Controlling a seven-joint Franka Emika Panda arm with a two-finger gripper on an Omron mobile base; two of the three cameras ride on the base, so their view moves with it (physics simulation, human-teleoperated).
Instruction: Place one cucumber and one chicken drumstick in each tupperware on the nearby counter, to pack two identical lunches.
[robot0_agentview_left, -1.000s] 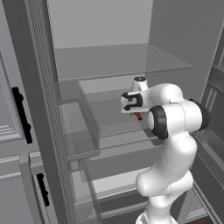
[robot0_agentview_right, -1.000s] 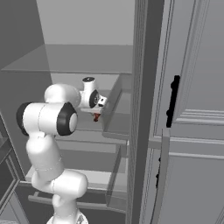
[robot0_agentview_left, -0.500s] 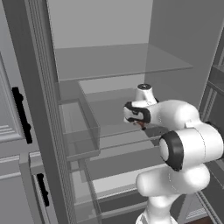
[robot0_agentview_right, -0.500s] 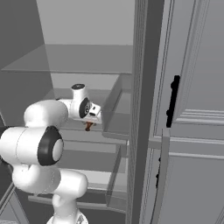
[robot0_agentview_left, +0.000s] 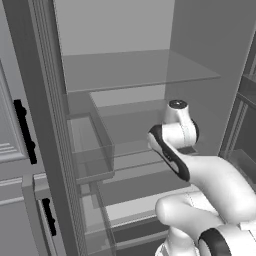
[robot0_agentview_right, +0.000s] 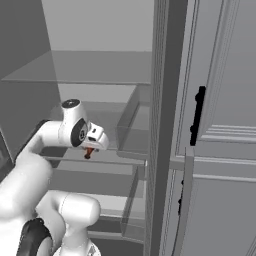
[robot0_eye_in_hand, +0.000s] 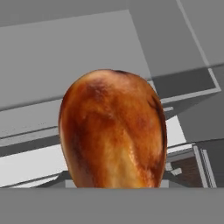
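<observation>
We have our gripper (robot0_agentview_right: 89, 151) clamped on a chicken drumstick (robot0_eye_in_hand: 113, 131), held in the open fridge (robot0_agentview_left: 125, 70) above its shelf (robot0_agentview_right: 95, 157). We are mid-carry; next we must back out and find a container on the worktop.

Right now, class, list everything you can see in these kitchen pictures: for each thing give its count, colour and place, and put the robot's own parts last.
chicken drumstick: one, glossy brown, held at the gripper inside the open fridge; it fills the middle of the hand view, and a small reddish-brown bit shows under the hand in the right base view.
fridge shelves: several, translucent grey, at different heights in the fridge interior.
door bins: at least two, clear grey, on the open fridge door.
cabinet handles: two, black, upright on the grey panelled doors beside the fridge.
robot arm: one, white with dark joints, reaching into the fridge.
gripper: one, closed on the chicken drumstick.
</observation>
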